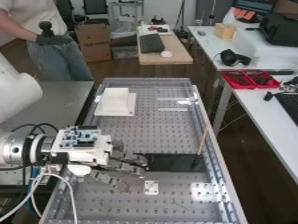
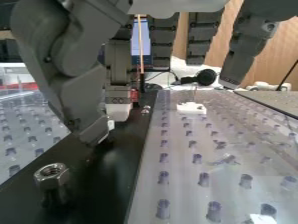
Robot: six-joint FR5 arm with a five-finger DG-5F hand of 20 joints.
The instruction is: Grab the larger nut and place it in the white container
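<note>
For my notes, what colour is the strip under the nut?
Black; the strip shows best in the wrist view.

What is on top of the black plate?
A metal nut, some small shiny pieces and one end of a thin stick. The robot hand hides part of the plate; anything there cannot be seen.

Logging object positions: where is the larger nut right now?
In the wrist view, the larger nut sits on the black plate, near but apart from the hand, toward the plate edge away from the small white block.
</note>
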